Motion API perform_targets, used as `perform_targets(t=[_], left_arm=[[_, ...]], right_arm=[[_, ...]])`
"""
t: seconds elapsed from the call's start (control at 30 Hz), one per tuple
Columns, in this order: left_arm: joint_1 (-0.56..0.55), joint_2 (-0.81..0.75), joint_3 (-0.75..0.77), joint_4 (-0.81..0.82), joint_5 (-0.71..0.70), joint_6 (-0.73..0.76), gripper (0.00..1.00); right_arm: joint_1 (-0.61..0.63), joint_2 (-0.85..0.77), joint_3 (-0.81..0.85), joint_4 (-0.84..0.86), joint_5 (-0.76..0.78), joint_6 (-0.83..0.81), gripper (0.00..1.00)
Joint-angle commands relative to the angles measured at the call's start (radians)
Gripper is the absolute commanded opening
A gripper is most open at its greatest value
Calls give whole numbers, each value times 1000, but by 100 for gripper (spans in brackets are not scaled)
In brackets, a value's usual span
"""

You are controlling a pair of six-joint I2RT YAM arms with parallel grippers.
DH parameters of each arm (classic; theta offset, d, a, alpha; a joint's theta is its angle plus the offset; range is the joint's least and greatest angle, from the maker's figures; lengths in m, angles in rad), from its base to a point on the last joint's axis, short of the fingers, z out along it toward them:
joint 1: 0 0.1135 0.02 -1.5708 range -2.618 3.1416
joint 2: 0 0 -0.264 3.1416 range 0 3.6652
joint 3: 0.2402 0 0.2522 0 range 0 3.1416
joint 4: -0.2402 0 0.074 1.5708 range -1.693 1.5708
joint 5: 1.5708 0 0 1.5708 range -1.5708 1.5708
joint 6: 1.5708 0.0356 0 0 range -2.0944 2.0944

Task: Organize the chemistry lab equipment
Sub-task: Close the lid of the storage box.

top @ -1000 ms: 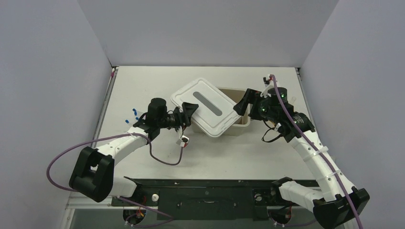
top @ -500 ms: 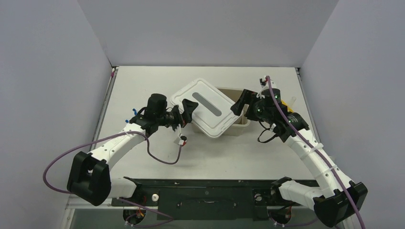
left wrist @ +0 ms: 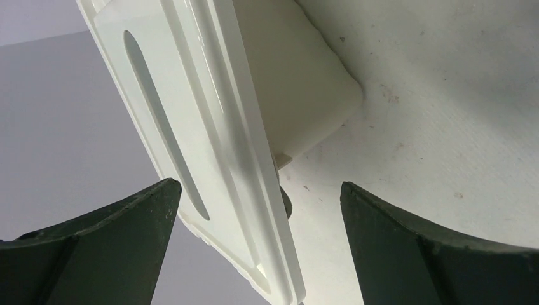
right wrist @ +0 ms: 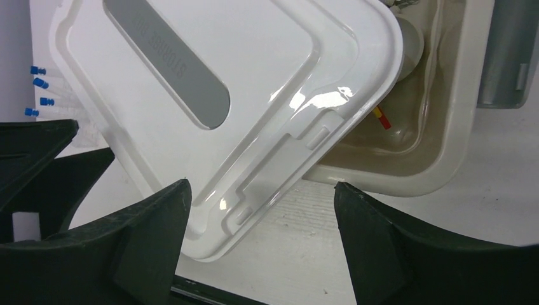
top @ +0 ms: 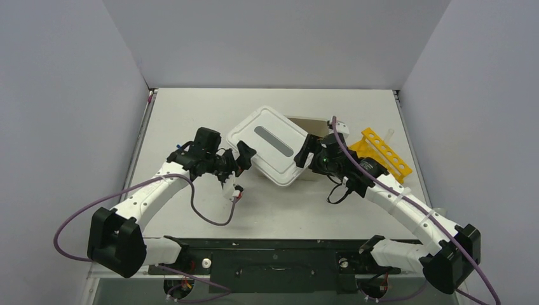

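A white lid (top: 270, 147) lies skewed over the beige tub (top: 313, 121), leaving the tub's far right part uncovered. My left gripper (top: 245, 155) stands open at the lid's left corner. In the left wrist view the lid's edge (left wrist: 210, 159) runs between the spread fingers of the left gripper (left wrist: 259, 186) without touching them. My right gripper (top: 304, 152) is open at the lid's near right edge; its wrist view shows the lid corner (right wrist: 273, 63) just ahead of the right gripper (right wrist: 260, 185). Blue-capped tubes (right wrist: 38, 89) lie beyond the lid. A red-tipped item (right wrist: 381, 117) lies in the tub (right wrist: 445, 146).
A yellow rack with holes (top: 384, 152) stands on the table (top: 191, 114) to the right of the tub, behind my right wrist. Grey walls close in the table on three sides. Both arms' purple cables hang over the near table area.
My left gripper opened wider at the lid's left corner and drew back slightly. The right arm swung left and nearer, to the lid's right edge, uncovering the yellow rack.
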Motion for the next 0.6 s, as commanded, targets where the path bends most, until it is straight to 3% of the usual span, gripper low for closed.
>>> perform_targets(t=[0.0, 0.1, 0.17, 0.37, 0.57], left_arm=[[2, -13, 68, -112, 13, 18, 97], [2, -25, 86, -96, 20, -92, 97], [2, -35, 141, -72, 27, -253, 96], [59, 22, 353, -67, 39, -891, 97], [223, 208, 616, -96, 71, -1376, 97]], right_arm=[[27, 57, 56, 31, 133, -2, 78], [42, 94, 85, 9, 170, -32, 77], [55, 119, 101, -10, 198, -45, 75], [74, 145, 132, -33, 250, -69, 70], [77, 173, 165, -62, 295, -105, 63]])
